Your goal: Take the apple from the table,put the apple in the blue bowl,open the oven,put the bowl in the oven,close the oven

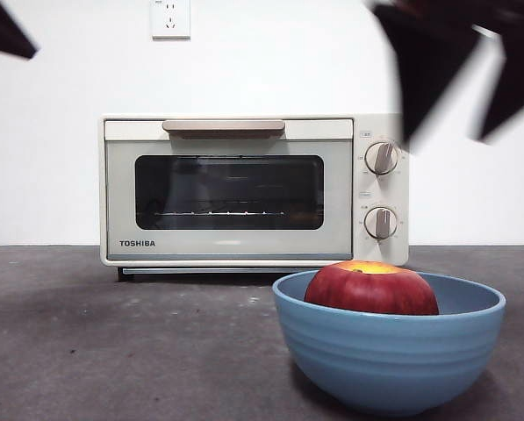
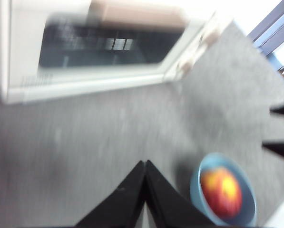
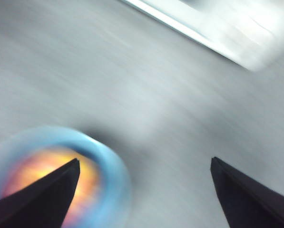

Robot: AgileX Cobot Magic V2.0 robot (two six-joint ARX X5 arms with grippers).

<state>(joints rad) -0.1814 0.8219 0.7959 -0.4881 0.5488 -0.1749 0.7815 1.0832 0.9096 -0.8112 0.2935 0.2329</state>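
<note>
1. Nearest: blue bowl [image 1: 390,351] on the table [image 1: 112,351], apple [image 1: 371,288] inside.
2. Oven [image 1: 253,190] behind, door shut.
3. Right pincer [image 1: 459,96] raised above bowl, jaws apart, empty.
4. Left pincer [image 2: 145,164] jaws together.

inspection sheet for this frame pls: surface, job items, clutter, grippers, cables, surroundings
Surface: the table is dark grey, matte and speckled.
Job's things: the apple sits inside the blue bowl, which stands on the table in front of the oven. The oven door is shut, with its handle at the top.
Clutter: nothing seen.
Grippers: the right gripper is open and empty, above the table beside the bowl, motion-blurred. The left gripper is shut and empty, off to the bowl's side.
Cables: nothing seen.
Surroundings: white wall behind, with a socket above the oven.
</note>
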